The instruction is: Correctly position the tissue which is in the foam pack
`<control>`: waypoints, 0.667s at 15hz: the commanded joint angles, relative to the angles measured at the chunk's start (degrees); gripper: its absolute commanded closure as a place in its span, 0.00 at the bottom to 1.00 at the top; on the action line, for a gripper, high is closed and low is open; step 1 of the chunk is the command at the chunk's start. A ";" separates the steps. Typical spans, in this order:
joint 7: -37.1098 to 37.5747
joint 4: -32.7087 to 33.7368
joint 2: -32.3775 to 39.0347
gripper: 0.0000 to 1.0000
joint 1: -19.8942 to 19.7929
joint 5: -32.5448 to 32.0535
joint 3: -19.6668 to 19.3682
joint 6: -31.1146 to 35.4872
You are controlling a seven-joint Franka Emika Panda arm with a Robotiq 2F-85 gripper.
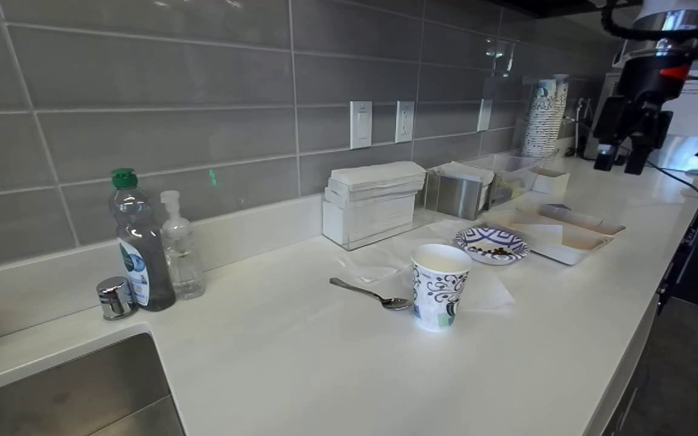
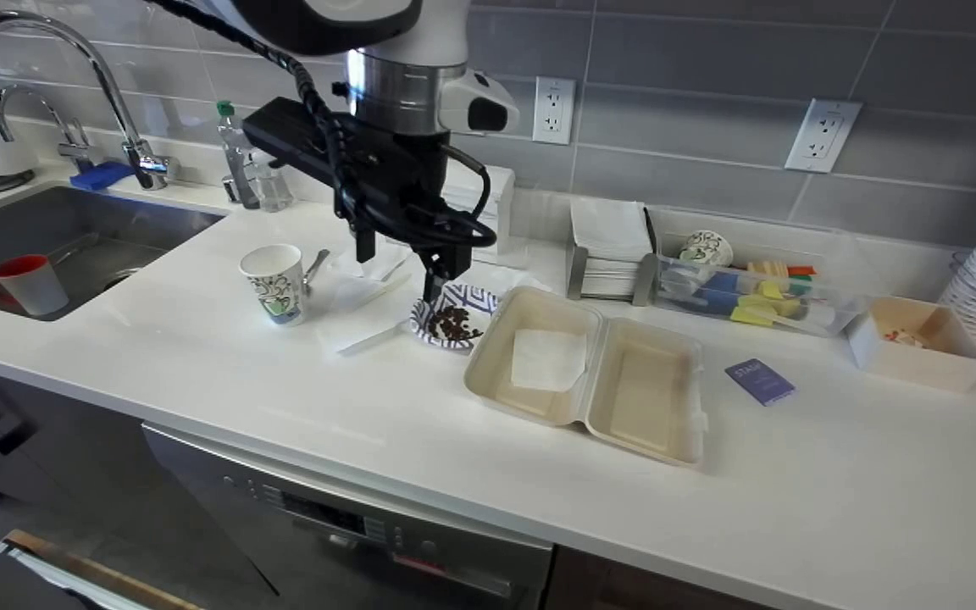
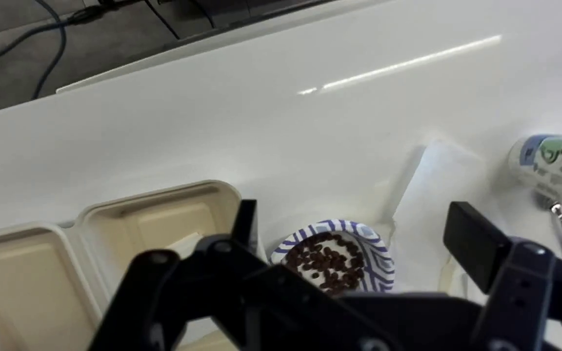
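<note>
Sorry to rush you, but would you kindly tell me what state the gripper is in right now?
Gripper: open, its fingers wide apart in the wrist view, with nothing held between them.

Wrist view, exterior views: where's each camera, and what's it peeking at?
In an exterior view: by the sink, looking along the counter; arm and tool hang upper right.
In an exterior view: in front of the counter, facing the tiled wall; arm and tool show.
Wrist view: on the arm, looking down at the bowl; tool's fingers show.
Both exterior views share the cup and foam pack.
</note>
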 commanded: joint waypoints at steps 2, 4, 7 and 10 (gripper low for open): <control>10.30 6.27 13.37 0.42 -2.44 3.11 1.84 7.13; 14.07 8.72 18.20 0.58 -3.45 3.95 1.68 9.76; 20.20 12.86 25.41 0.80 -4.96 5.52 1.59 13.16; 27.08 17.04 31.21 1.00 -5.68 7.95 1.71 15.47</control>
